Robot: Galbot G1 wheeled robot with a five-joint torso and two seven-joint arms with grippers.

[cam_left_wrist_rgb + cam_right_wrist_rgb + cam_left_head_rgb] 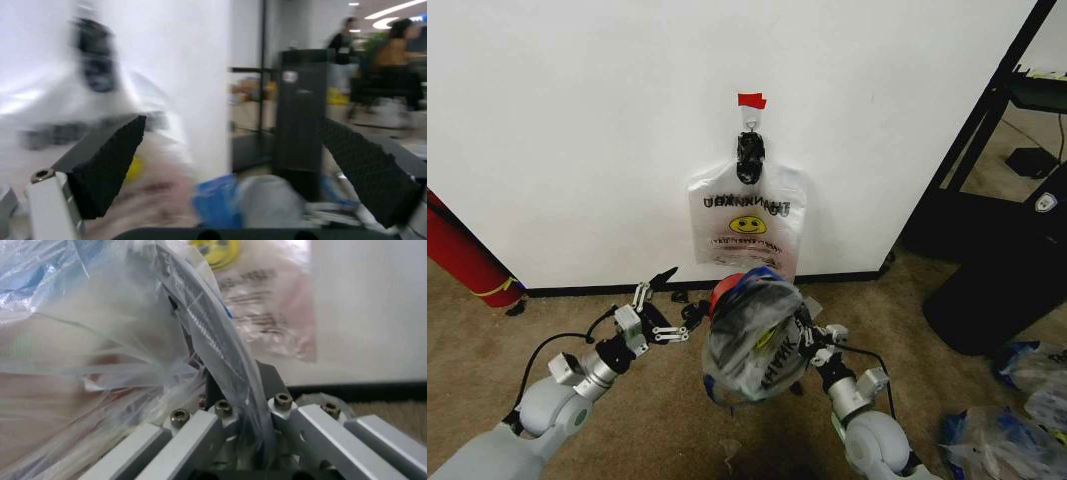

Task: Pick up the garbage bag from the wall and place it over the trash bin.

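Clear crinkled plastic fills the middle of the head view: the garbage bag (752, 340), with blue at its top and black lettering on its side, is draped over the trash bin (726, 288), of which a red patch peeks out at the upper left of the plastic. The covered bin stands on brown carpet (667, 420) just in front of the white wall (607, 130). On that wall hangs a second smiley bag (747, 228) from a black clip (749, 155) under a strip of red tape (751, 100). The left gripper (663, 305) sits just left of the covered bin, its fingers spread wide with nothing between them. The right gripper (805, 338) is pressed against the bag's right side, partly hidden by plastic. A long red cylinder (462, 255) leans at the far left, and more crumpled bags (1012, 420) lie on the floor at the right.

In the left wrist view, the left gripper's two ridged black pads (110, 162) stand far apart and hold nothing; beyond them blurred plastic with a blue patch (217, 200) shows, beside a black upright post (300, 115).

In the right wrist view, the right gripper (243, 405) has its metal fingers (193, 432) closed narrowly on a dark-edged fold of the garbage bag (100, 350), whose clear film billows beside them; the hanging smiley bag (260, 300) shows beyond.
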